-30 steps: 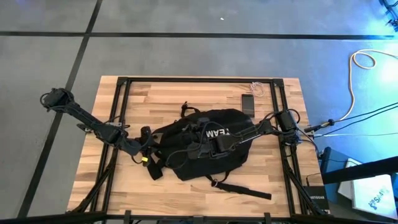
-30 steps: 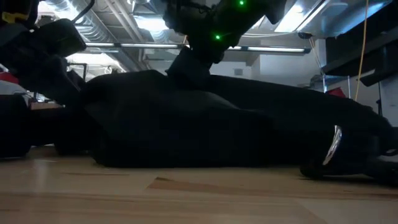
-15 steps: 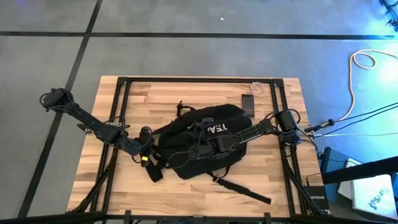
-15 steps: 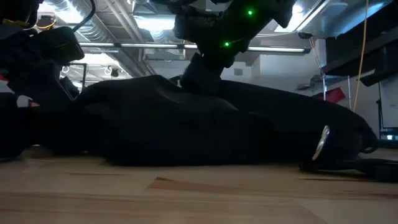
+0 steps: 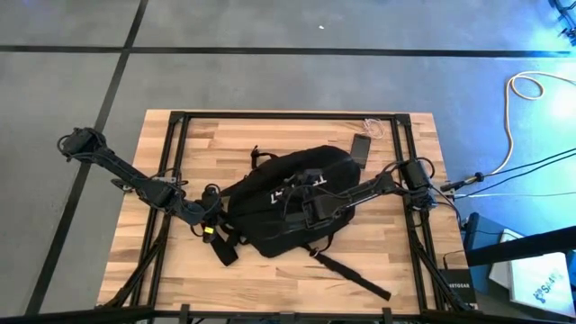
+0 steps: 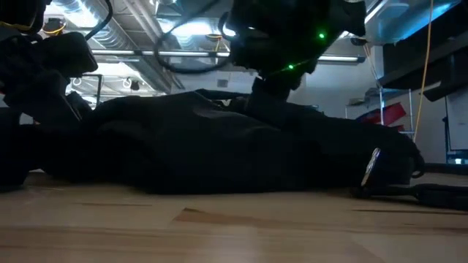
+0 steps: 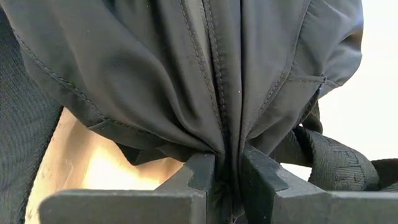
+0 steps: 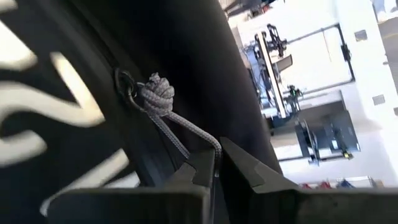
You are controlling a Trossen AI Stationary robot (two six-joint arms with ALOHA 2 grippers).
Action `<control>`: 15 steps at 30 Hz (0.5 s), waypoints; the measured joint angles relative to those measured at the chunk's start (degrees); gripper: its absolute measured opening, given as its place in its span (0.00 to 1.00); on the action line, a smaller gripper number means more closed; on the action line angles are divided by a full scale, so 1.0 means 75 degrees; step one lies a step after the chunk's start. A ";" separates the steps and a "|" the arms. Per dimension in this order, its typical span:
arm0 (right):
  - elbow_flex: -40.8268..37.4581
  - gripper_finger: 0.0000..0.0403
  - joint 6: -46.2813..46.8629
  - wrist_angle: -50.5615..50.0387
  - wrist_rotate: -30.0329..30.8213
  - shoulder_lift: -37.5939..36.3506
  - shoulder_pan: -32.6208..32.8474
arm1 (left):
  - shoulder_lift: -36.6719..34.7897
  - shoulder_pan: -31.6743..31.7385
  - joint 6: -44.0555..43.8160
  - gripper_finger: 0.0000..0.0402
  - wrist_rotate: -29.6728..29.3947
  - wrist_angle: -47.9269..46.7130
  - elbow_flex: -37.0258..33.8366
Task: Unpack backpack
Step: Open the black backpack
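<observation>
While the black backpack (image 5: pixel 288 205) lies flat at the middle of the wooden table (image 5: pixel 252 135), the left gripper (image 7: pixel 227 177) at its nine o'clock edge pinches a bunched fold of its fabric. The right gripper (image 8: pixel 216 163), over the bag's centre, is clamped on a grey zipper pull cord (image 8: pixel 171 115). A black phone (image 5: pixel 361 148) lies at the pack's one o'clock.

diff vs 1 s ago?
The backpack has swung round on the table, its far end now up against the phone. The right gripper moved with it, shut on the zipper cord. The left gripper stays clamped on fabric.
</observation>
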 joint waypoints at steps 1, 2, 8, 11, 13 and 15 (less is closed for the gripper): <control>0.0000 0.00 0.0212 -0.0214 0.0000 0.0000 -0.0023 | 0.0000 0.0000 0.0000 0.10 0.0000 0.0000 -0.0003; 0.0000 0.00 0.0463 -0.0455 0.0003 0.0000 -0.0062 | 0.0000 0.0000 0.0000 0.10 0.0003 -0.0003 -0.0003; -0.0044 0.00 0.1935 -0.1811 -0.0029 0.0000 -0.0272 | 0.0000 -0.0003 0.0000 0.10 0.0006 -0.0017 -0.0005; -0.0287 0.00 0.2150 -0.1869 -0.0062 -0.0094 -0.0312 | 0.0000 -0.0006 0.0003 0.10 0.0012 -0.0020 -0.0006; -0.0507 0.00 0.2260 -0.1832 -0.0165 -0.0272 -0.0326 | 0.0003 -0.0006 0.0003 0.10 0.0012 -0.0020 -0.0006; -0.0806 0.00 0.2409 -0.1831 -0.0208 -0.0523 -0.0359 | 0.0003 -0.0006 0.0003 0.10 0.0018 -0.0027 -0.0006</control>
